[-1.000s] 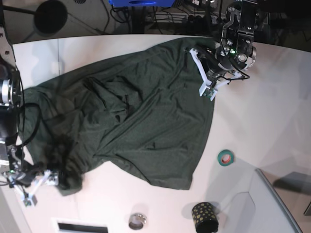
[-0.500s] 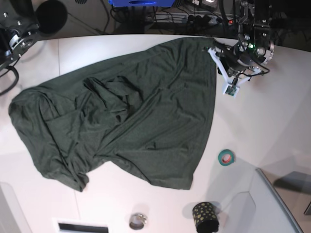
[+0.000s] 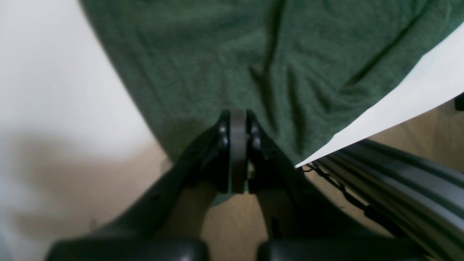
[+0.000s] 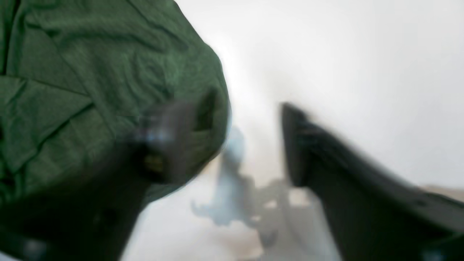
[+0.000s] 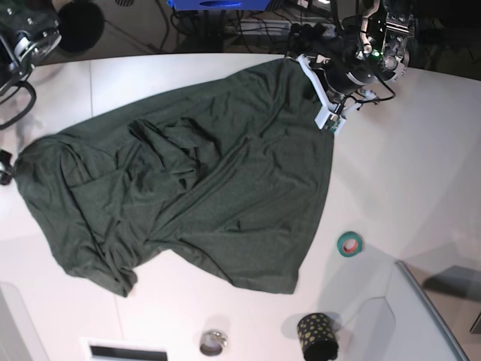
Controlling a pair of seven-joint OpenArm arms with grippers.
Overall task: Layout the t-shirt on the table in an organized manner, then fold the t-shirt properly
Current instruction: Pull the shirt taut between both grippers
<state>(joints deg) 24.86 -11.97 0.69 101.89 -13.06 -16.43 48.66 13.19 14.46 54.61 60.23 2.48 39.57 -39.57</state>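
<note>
The table (image 5: 421,165) is the biggest thing here, white and smooth, and most of its middle is covered by the t-shirt (image 5: 195,188), dark green, spread but rumpled, with a knot of folds left of centre and one edge running up to the table's far side. It looks soft and light to me, likely to drape and slide on that slick top, so I would take it by a hem or corner, not by the loose middle (a pinch there would only bunch it).

My left gripper (image 3: 237,152) sits at that far corner of the cloth, its jaws pressed together; in the wrist view the fabric lies right at the tips, but I cannot tell whether any is caught between them. My right gripper (image 4: 246,141) hangs at the shirt's opposite edge, jaws spread apart with nothing between them, though that view is blurred.

Smaller things lie near the front: a spotted black cup (image 5: 316,335), a roll of green tape (image 5: 348,244), and a small metal ring (image 5: 213,343).
</note>
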